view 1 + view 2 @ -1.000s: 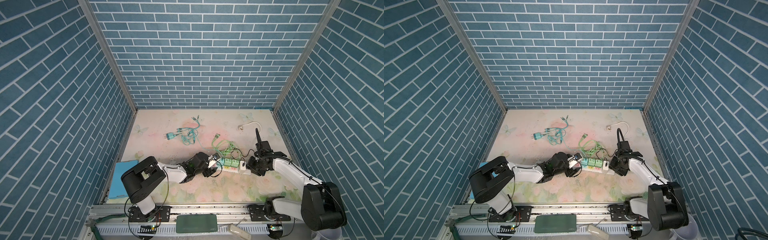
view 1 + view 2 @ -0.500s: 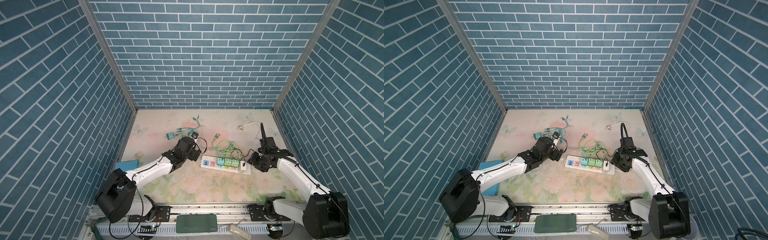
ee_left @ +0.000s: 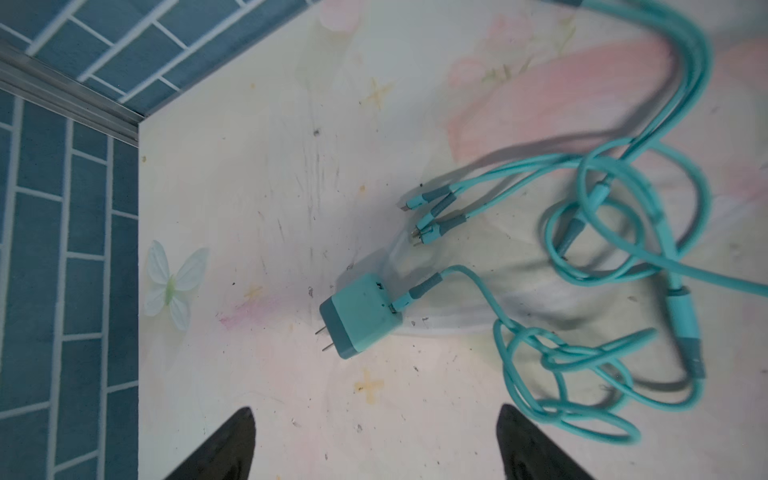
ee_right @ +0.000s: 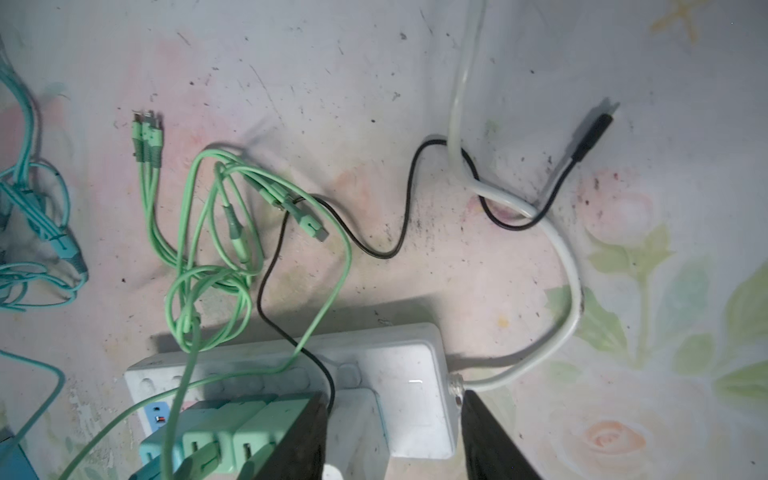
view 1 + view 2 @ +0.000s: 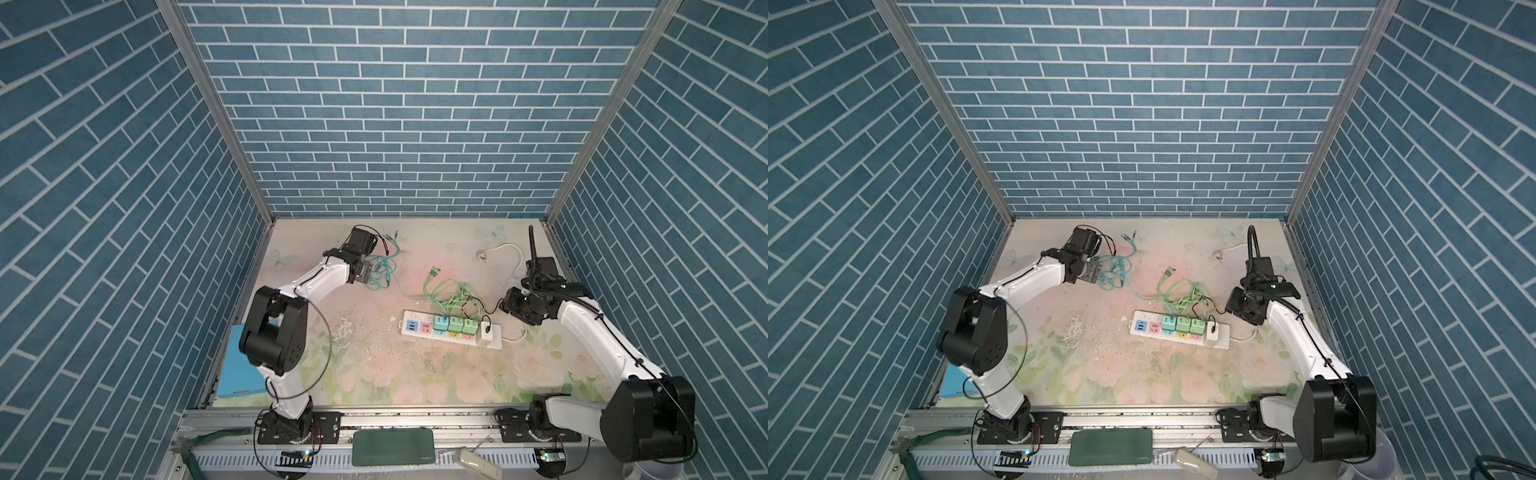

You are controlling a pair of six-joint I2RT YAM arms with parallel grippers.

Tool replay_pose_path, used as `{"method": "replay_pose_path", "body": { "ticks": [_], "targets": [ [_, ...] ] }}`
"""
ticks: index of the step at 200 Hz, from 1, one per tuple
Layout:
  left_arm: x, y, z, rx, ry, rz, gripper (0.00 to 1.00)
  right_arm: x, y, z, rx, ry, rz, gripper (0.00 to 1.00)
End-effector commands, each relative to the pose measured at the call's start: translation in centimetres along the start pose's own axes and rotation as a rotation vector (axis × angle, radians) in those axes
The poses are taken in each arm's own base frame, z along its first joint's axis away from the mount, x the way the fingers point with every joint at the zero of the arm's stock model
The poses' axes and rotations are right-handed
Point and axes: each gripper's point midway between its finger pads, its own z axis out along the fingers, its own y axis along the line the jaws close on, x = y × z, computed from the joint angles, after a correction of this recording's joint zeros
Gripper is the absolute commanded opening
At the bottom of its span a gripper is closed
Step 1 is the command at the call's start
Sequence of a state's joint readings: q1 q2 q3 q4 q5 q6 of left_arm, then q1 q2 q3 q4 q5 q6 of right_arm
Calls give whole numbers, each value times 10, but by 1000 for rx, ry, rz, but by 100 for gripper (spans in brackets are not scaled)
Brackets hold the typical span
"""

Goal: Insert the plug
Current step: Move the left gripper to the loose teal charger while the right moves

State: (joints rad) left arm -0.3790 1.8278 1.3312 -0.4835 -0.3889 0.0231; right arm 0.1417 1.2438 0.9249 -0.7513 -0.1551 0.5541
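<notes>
The teal plug (image 3: 361,320), a small charger block with two metal prongs, lies flat on the floral table and trails a teal cable (image 3: 582,353). My left gripper (image 3: 374,419) hangs open just short of it with nothing between the fingers; in both top views it sits at the back left (image 5: 368,272) (image 5: 1092,272) and the arm hides the plug. The white power strip (image 5: 451,332) (image 5: 1179,330) (image 4: 415,374) lies right of centre with one pink socket (image 5: 425,328) free. My right gripper (image 4: 390,419) (image 5: 510,305) is open by the strip's cord end.
Three green adapters (image 4: 232,432) and a white adapter (image 4: 357,415) with a black lead fill the strip. Green cables (image 5: 449,291) lie tangled behind it. The strip's white cord (image 5: 505,249) loops to the back right. A blue pad (image 5: 241,361) rests at the left wall.
My left arm has swung from the power strip to the back left, over the teal plug, with its jaws now spread wide. My right gripper has drawn back a little from the strip's end.
</notes>
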Motion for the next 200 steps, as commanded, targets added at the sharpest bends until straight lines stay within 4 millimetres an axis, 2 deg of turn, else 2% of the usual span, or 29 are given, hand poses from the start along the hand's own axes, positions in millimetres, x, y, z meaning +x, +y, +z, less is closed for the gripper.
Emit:
{"method": "replay_pose_path", "body": {
  "ticks": [1, 24, 52, 67, 96, 114, 132, 156, 174, 200],
  "targets": [
    [18, 3, 8, -1, 122, 152, 90, 2, 6, -1, -23, 41, -62, 52],
    [19, 9, 26, 37, 142, 194, 86, -2, 7, -1, -17, 33, -81, 51],
    [11, 12, 38, 98, 118, 233, 84, -2, 7, 1, -17, 42, -95, 50],
    [12, 3, 43, 184, 134, 277, 82, -4, 9, 1, -24, 38, -96, 49],
    [11, -2, 62, 199, 150, 387, 82, -3, 10, 3, -34, 34, -91, 48],
    [9, -1, 67, 227, 166, 402, 80, -2, 13, 2, -51, 39, -92, 48],
    [9, 1, 68, 244, 177, 401, 77, -8, 21, -9, -88, 4, -104, 46],
    [16, 1, 70, 259, 196, 409, 77, -17, 39, -32, -135, -51, -162, 48],
    [19, 1, 72, 266, 204, 409, 77, -20, 61, -47, -133, -62, -254, 48],
    [23, -1, 77, 275, 210, 409, 75, -7, 108, -52, -161, -8, -388, 48]
  ]
}}
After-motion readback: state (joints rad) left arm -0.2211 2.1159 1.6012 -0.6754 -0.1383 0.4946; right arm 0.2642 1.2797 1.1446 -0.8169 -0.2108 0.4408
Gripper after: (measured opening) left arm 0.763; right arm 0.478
